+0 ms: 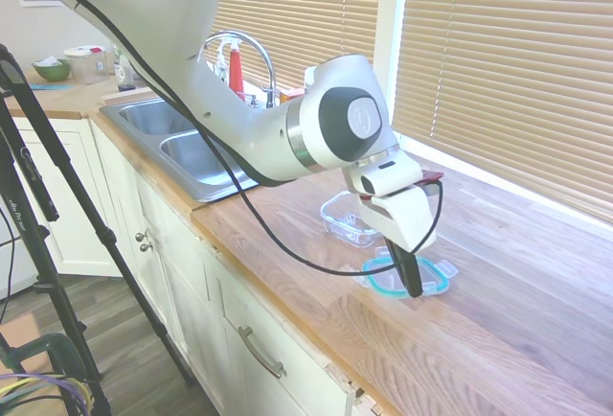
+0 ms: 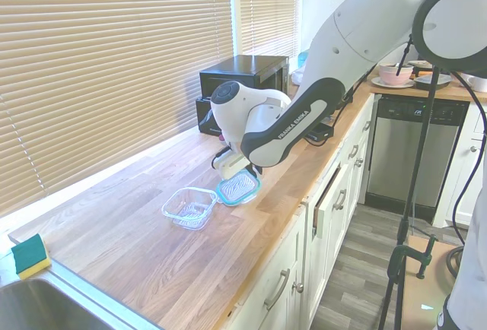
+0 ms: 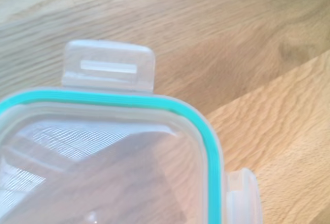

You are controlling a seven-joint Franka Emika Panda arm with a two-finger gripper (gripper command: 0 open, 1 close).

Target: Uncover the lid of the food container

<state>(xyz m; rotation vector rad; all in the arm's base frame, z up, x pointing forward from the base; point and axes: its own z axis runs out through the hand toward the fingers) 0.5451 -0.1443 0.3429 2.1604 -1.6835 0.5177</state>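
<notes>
Jaws: can't tell spread or pinching, gripper [image 1: 412,287] down on lid | food container [image 1: 349,219] open on countertop [image 1: 536,291], mid-width | lid [image 1: 407,275] lies flat just beside it, nearer front edge | uncovering looks done, only letting go and backing off left.

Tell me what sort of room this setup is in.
A home kitchen, most likely. A double steel sink with a curved faucet is set into a long wooden countertop, white cabinets run beneath it, and a dishwasher stands further along.
</notes>
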